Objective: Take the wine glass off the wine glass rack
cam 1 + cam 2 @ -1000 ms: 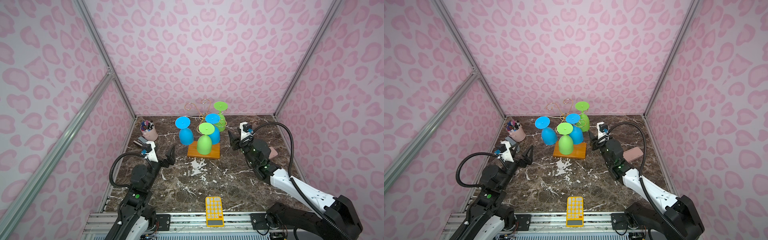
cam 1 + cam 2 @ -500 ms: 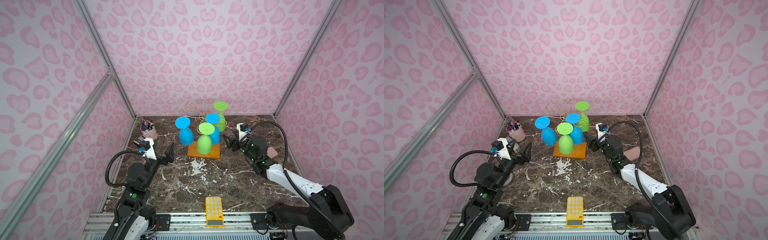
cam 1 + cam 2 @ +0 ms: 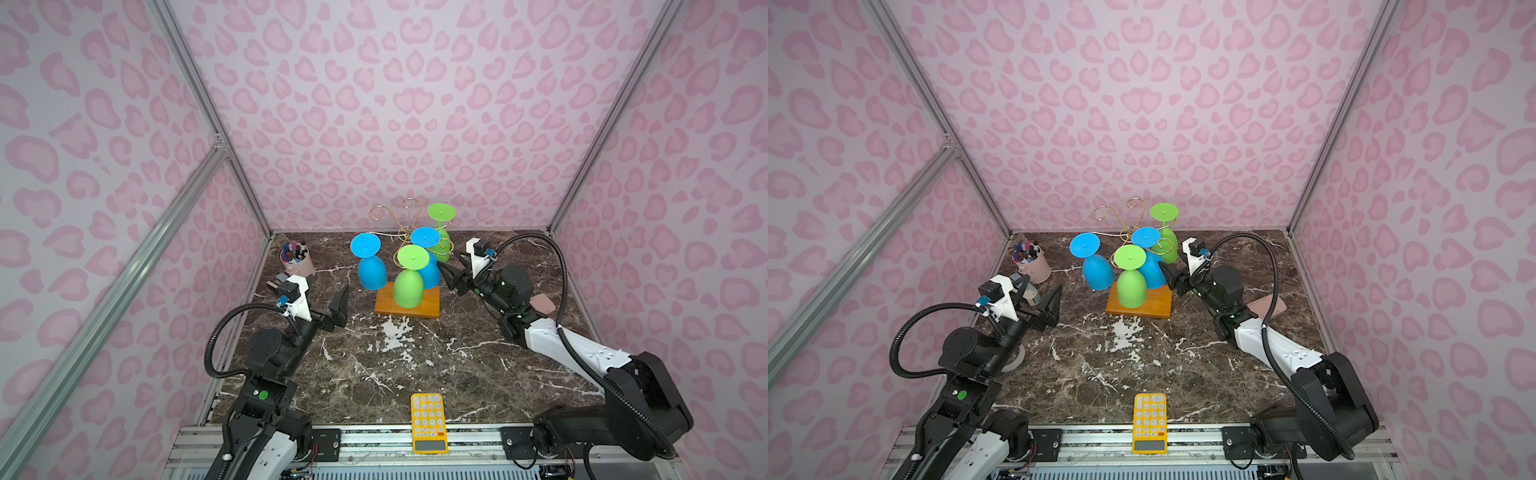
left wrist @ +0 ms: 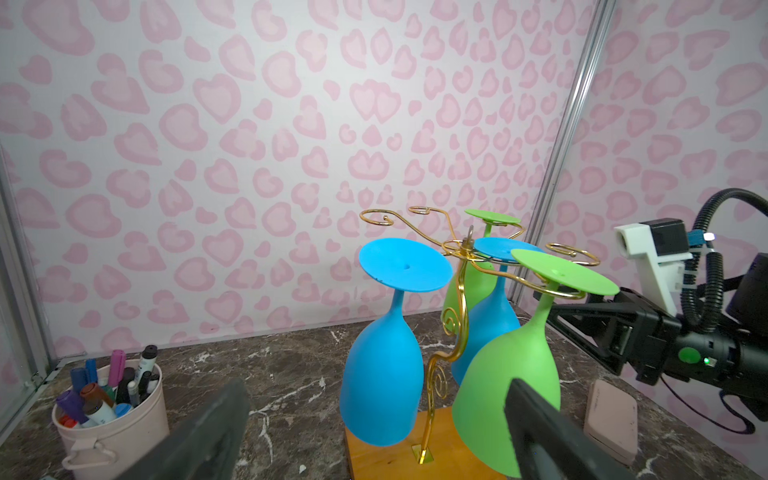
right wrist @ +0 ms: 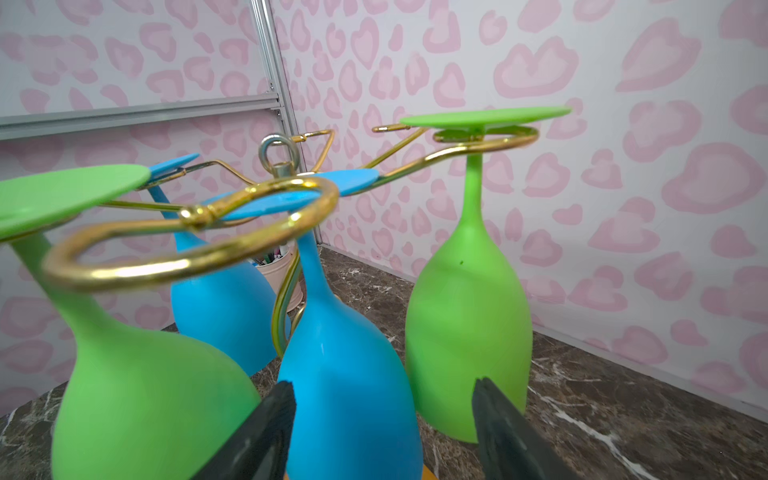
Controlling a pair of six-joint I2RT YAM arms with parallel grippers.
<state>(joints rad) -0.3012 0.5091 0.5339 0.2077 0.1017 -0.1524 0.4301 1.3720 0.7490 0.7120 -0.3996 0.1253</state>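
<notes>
Marble surface [image 3: 374, 374], boxed in by pink heart-print walls. Nearest the front edge is a yellow calculator [image 3: 429, 422], lying flat.

Further in, the left claw [image 4: 376, 399] is spread wide with nothing in it. It points at the rack from the left and is well apart from it.

The right claw [image 5: 380, 386] comes in from the other side, jaws parted, nothing clamped. Its fingers sit just beside the bowl of the right blue glass [image 3: 430, 272]; can't tell if they touch. A pink block [image 3: 542, 303] lies flat by the right arm.

The wine glass rack [image 3: 430, 301] stands toward the back, wooden base flat, gold stem upright. All four glasses are on it, hanging bowl-down by their feet from the scroll arms:
- front green glass [image 3: 409, 286]
- left blue glass [image 3: 372, 272]
- right blue glass behind the front green one
- rear green glass [image 3: 441, 245] at back right

A pink pen cup [image 3: 297, 264] sits at back left near the wall, apart from the rack.
</notes>
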